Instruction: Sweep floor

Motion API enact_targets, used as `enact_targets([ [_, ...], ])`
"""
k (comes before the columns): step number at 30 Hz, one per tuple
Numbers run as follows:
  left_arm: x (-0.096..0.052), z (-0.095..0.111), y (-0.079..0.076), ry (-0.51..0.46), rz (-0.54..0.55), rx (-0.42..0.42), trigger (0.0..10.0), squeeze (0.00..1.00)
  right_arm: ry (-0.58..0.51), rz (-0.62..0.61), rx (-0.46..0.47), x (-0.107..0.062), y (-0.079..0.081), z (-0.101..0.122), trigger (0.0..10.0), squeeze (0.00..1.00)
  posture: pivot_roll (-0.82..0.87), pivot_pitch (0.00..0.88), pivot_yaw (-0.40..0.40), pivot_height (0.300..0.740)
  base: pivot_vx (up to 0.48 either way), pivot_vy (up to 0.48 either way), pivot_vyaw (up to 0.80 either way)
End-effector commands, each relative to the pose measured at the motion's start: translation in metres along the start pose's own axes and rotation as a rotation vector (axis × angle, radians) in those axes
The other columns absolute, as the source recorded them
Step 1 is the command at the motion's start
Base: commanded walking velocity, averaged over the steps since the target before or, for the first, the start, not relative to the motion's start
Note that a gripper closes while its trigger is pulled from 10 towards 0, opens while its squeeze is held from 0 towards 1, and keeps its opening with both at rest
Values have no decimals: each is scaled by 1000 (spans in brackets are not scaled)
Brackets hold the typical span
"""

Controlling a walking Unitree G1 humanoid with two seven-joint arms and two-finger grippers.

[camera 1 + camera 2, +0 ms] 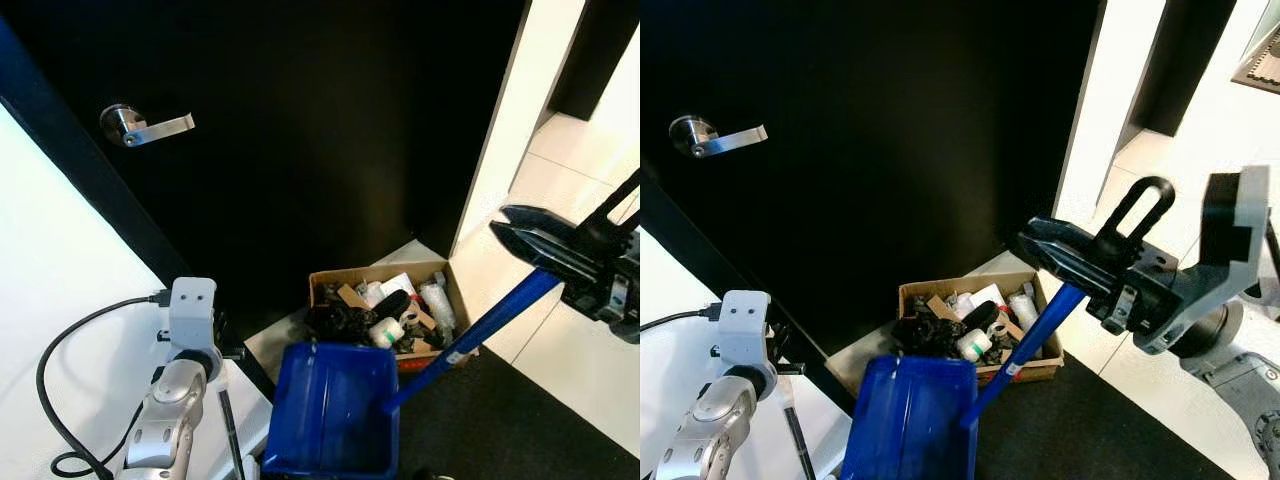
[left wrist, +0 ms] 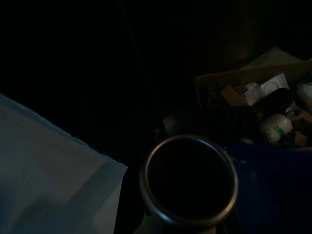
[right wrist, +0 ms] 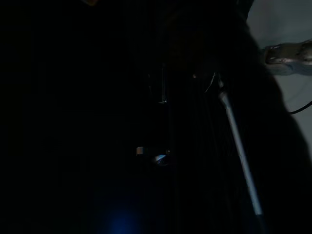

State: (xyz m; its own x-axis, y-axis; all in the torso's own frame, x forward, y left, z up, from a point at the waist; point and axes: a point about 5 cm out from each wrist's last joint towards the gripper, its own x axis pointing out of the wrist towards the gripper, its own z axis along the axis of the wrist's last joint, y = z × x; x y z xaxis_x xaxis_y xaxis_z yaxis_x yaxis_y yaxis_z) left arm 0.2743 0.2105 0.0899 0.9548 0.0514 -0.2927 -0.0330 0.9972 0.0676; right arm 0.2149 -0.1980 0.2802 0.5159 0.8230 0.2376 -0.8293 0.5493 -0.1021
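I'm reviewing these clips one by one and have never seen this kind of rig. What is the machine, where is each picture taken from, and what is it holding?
This is a walking humanoid robot with two silver arms, each ending in two long black fingers. The two bright pictures come from the stereo camera on its head, looking down. The two dark ones come from cameras on its wrists.

The right gripper is shut on the blue handle of a blue plastic dustpan, held in front of an open cardboard box full of rubbish. The box stands on the floor against a black door with a silver lever handle.

The left arm hangs low beside the dustpan. Its wrist view shows a dark round metal-rimmed opening, which I cannot identify.
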Motion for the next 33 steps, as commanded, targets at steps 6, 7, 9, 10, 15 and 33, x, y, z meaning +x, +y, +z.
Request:
enact_targets([
  [6, -2, -4, 9, 13, 45, 13, 10000, 0, 171, 46, 92, 0, 11, -48, 10000, 0, 10, 180, 123, 740, 0, 0, 0],
  [7, -2, -4, 9, 12, 45, 14, 10000, 0, 174, 43, 105, 0, 12, -51, 10000, 0, 10, 180, 123, 740, 0, 0, 0],
  [9, -1, -3, 9, 11, 44, 14, 10000, 0, 191, 25, 106, 0, 10, -58, 10000, 0, 12, 179, 123, 740, 0, 0, 0],
  [10, -1, -3, 9, 11, 44, 14, 10000, 0, 191, 25, 106, 0, 10, -58, 10000, 0, 12, 179, 123, 740, 0, 0, 0],
  [15, -1, -4, 10, 10, 46, 15, 10000, 0, 270, -126, 71, -5, -6, -92, 10000, 0, 16, 177, 122, 740, 0, 0, 0],
  [33, -2, -4, 13, 9, 58, 20, 10000, 0, 256, -463, -40, -6, -59, -139, 10000, 0, 37, 164, 126, 740, 0, 0, 0],
])
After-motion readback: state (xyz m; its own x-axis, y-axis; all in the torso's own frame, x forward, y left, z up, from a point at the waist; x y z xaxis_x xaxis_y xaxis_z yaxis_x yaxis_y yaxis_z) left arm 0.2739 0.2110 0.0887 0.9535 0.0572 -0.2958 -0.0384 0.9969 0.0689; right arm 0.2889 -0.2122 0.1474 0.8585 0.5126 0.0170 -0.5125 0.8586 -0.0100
